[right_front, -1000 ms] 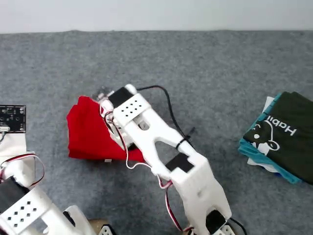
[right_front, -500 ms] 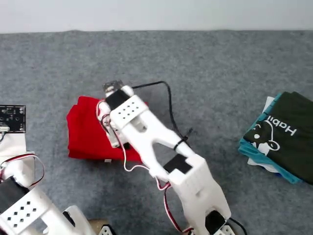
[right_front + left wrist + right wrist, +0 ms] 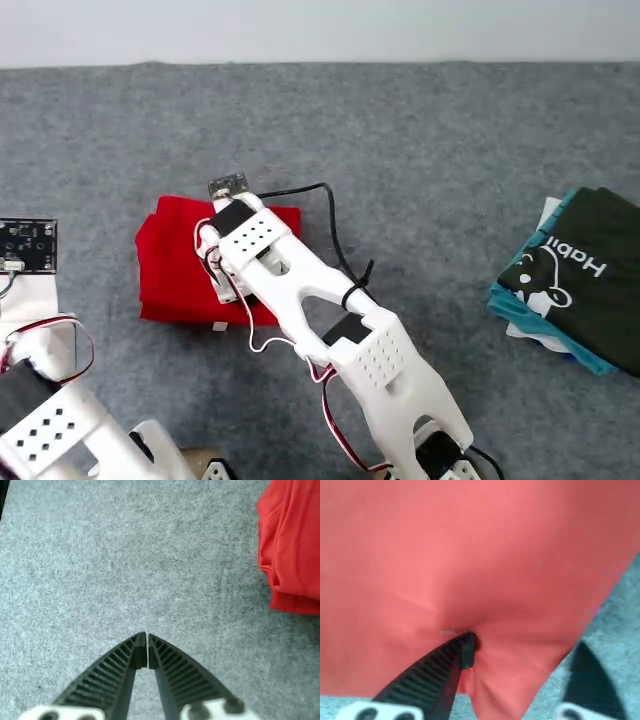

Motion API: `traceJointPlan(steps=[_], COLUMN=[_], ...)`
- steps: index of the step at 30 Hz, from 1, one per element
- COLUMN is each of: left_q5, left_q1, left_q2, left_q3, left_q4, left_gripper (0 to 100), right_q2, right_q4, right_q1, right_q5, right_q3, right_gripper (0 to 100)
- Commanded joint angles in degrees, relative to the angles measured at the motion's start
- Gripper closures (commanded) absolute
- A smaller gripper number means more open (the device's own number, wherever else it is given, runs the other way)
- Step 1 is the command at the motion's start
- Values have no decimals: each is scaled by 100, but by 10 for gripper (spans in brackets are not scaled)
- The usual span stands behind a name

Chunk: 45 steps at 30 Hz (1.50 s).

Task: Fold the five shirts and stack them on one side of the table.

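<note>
The red shirt (image 3: 172,270), left of centre in the high view, is now folded flat. The right gripper (image 3: 525,655) is spread open, with one finger pressed on the cloth. The left gripper (image 3: 147,642) is closed on nothing. Transfer to the stack (image 3: 575,280) is judged next.

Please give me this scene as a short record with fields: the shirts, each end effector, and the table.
red shirt: folded, lying left of the table's middle
stack: folded shirts at the table's right edge, dark green shirt on top
right end effector: open, over the red shirt, one finger pressing into the cloth
left end effector: shut, above bare table beside the red shirt
table: grey, carpet-like surface
</note>
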Motion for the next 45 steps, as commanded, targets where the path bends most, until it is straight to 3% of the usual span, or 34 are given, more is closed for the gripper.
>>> traceJointPlan(steps=[1,3,11,21,24,32,36,41,45], left_q5=[44,44,44,44,44,44,44,44,44], left_q1=[44,44,44,44,44,44,44,44,44], left_q2=[-70,-70,-70,-70,-70,-70,-70,-70,-70], left_q3=[-57,-57,-57,-57,-57,-57,-48,-48,-48], left_q4=[-123,-123,-123,-123,-97,-88,-88,-79,-79], left_gripper=[984,984,984,984,984,984,984,984,984], right_q2=[180,163,-31,-725,-857,-936,-892,-884,-936], right_q4=[-66,-13,593,1569,1569,1349,1182,980,444], right_q1=[4,4,101,1393,2018,3565,4013,4040,3873], right_q5=[237,457,598,2585,3613,8009,9152,10681,10971], right_q3=[-53,-53,-62,-26,-18,-70,-554,-932,-967], right_gripper=[928,988,989,989,989,989,990,990,987])
